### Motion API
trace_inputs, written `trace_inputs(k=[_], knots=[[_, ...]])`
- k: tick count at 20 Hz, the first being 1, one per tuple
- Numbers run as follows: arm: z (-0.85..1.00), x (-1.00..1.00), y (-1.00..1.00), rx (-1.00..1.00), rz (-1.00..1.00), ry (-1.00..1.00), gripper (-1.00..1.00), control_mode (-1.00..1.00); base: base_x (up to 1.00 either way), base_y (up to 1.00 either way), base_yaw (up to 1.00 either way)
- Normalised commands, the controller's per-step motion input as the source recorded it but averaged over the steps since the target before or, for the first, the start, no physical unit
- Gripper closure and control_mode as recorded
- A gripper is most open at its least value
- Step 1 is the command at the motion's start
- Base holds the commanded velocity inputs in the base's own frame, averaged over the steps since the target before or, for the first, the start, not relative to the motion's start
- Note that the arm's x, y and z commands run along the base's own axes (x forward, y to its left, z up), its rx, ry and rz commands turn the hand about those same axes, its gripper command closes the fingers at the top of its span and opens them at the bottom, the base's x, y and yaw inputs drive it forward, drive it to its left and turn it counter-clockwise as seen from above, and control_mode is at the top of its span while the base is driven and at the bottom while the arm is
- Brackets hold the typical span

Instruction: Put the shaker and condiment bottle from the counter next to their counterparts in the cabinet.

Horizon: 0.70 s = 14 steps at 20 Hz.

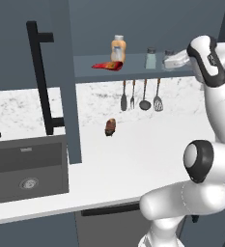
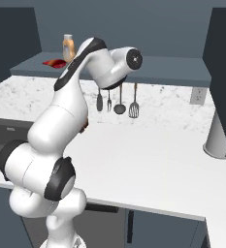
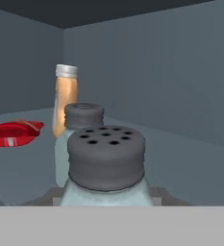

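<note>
On the cabinet shelf [image 1: 133,72], in the upper middle of the left base view, the red condiment bottle [image 1: 107,66] already lies flat beside the orange white-capped bottle [image 1: 118,49], and two pale shakers stand further right: the resident shaker [image 1: 150,58] and, at the arm's wrist, the carried shaker [image 1: 169,59]. In the hand view this carried shaker [image 3: 106,161] sits at the bottom centre, close to the lens, with the other shaker's cap [image 3: 84,115] just behind it and the orange bottle and red bottle off to the upper left. The pincer appears to sit around the carried shaker, but its fingertips are covered by the shaker's body, so I cannot tell whether it is clamped on it or has let go. The main risk, as I judge it, lies in the closeness of the two shakers: pushing any further in could knock the resident one over or shove it toward the orange bottle, and pulling out at a slant could drag or tip the carried one if a finger catches it. Whether its base rests flat on the shelf is cut off at the bottom of the hand view. In the right base view the arm covers the shakers. The brown lump [image 1: 110,127] sits on the table [image 1: 147,144], below the shelf.
</note>
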Motion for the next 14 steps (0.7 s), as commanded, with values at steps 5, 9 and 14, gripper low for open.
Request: trace_inputs(k=[5,9,14], knots=[[-0.06,0.09,0.02,0.0,0.04,0.0,1.0,-1.0,0.0,0.0,0.0],[-0.08,0.13,0.0,0.0,0.05,-0.01,1.0,-1.0,0.0,0.0,0.0],[-0.09,0.26,0.07,0.0,0.04,-0.02,1.0,-1.0,0.0,0.0,0.0]])
